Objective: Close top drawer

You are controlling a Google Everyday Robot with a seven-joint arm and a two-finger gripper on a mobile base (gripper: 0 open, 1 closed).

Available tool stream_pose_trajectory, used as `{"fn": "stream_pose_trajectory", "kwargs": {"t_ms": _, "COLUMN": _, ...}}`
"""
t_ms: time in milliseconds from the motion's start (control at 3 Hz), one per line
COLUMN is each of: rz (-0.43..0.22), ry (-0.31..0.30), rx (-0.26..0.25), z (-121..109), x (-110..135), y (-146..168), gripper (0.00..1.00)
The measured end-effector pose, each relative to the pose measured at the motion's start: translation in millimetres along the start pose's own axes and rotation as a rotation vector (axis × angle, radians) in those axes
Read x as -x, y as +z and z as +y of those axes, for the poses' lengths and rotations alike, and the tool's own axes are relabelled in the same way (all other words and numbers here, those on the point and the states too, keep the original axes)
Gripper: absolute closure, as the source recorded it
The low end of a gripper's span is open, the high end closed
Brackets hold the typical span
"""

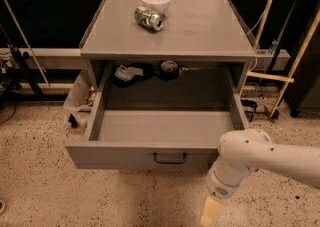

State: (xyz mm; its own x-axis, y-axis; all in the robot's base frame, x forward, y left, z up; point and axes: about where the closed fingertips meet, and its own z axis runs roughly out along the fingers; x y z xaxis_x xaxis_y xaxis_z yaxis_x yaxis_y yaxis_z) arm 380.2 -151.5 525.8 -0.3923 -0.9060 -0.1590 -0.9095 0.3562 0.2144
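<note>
The top drawer [125, 155] stood pulled wide open.
The gripper [210, 213] hung just below the front's right end, not touching it; whether open or closed was unclear.

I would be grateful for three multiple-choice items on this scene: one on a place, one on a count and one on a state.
1. Where is the claw?
A. Low, before the right front corner of the top drawer.
B. On the far left floor.
C. Inside the drawer.

2. How many things are on the cabinet top?
A. One.
B. Two.
C. Four.

3. The top drawer is:
A. Shut.
B. Pulled out.
C. Lifted out and set aside.

Answers:
1 A: the claw hangs at the picture's lower edge, under the white arm, below the right end of the drawer front.
2 B: only a white bowl and a green can on its side are there.
3 B: its inside shows, well forward of the cabinet frame.
</note>
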Motion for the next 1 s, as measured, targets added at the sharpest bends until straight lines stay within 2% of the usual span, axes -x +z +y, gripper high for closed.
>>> {"fn": "stream_pose_trajectory", "kwargs": {"t_ms": 333, "rz": 0.018, "ry": 0.067, "rx": -0.127, "z": -39.1, "x": -1.7, "y": -39.2, "gripper": 0.00}}
{"fn": "stream_pose_trajectory", "kwargs": {"t_ms": 667, "rz": 0.024, "ry": 0.076, "rx": -0.251, "z": -64.4, "x": 13.1, "y": -103.6, "gripper": 0.00}}
{"fn": "stream_pose_trajectory", "kwargs": {"t_ms": 1000, "rz": -0.011, "ry": 0.020, "rx": -0.335, "z": -92.8, "x": 70.9, "y": -160.0, "gripper": 0.00}}
